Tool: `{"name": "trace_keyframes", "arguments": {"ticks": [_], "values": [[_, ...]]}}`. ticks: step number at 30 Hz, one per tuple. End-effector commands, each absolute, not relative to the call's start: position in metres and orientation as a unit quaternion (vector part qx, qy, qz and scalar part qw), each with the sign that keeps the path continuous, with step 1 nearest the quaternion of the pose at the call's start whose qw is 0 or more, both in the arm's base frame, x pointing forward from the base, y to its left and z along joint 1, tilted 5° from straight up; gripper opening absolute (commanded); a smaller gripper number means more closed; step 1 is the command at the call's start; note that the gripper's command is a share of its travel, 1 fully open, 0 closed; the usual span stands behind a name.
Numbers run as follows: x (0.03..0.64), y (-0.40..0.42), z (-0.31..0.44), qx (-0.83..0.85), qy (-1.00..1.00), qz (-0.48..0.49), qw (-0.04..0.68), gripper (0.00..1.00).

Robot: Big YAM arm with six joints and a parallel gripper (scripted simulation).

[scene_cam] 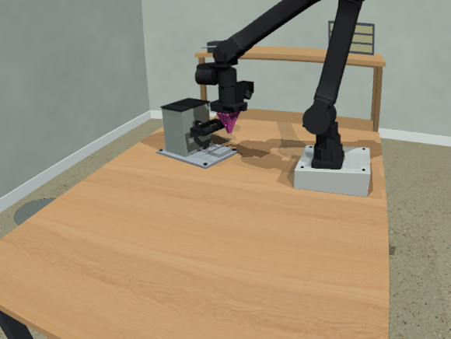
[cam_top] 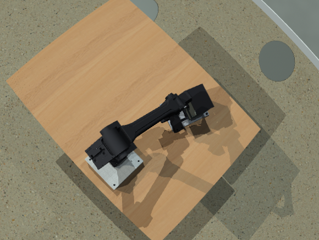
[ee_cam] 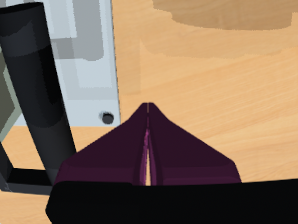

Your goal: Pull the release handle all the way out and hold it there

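Note:
The release handle (scene_cam: 208,127) is a black bar on two rods, sticking out of a grey housing with a black top (scene_cam: 183,124) on a light baseplate (scene_cam: 200,153). In the wrist view the handle's grip (ee_cam: 35,90) is a dark cylinder at the left over the baseplate (ee_cam: 73,43). My gripper (scene_cam: 229,129) has purple fingers pointing down. It is shut with nothing between the fingers, just right of the grip's end. In the wrist view the closed fingertips (ee_cam: 148,108) lie over bare table beside the grip. From above, the arm (cam_top: 154,118) hides the fingers.
The arm's grey base block (scene_cam: 332,175) stands on the table to the right of the housing. A wooden shelf (scene_cam: 295,56) runs behind the table. The housing's black top (cam_top: 202,96) shows near the table's right edge from above.

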State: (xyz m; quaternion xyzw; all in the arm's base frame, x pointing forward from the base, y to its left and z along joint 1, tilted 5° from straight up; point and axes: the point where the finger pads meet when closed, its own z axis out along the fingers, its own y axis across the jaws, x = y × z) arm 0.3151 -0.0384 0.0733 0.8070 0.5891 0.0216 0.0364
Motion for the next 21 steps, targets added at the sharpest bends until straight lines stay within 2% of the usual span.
{"name": "trace_keyframes", "arguments": {"ticks": [1,21], "values": [[0.3093,-0.0344,0.0756,0.808,0.588,0.022,0.034,0.00],[0.3063,-0.0341,0.0741,0.808,0.588,0.020,0.031,0.00]]}}
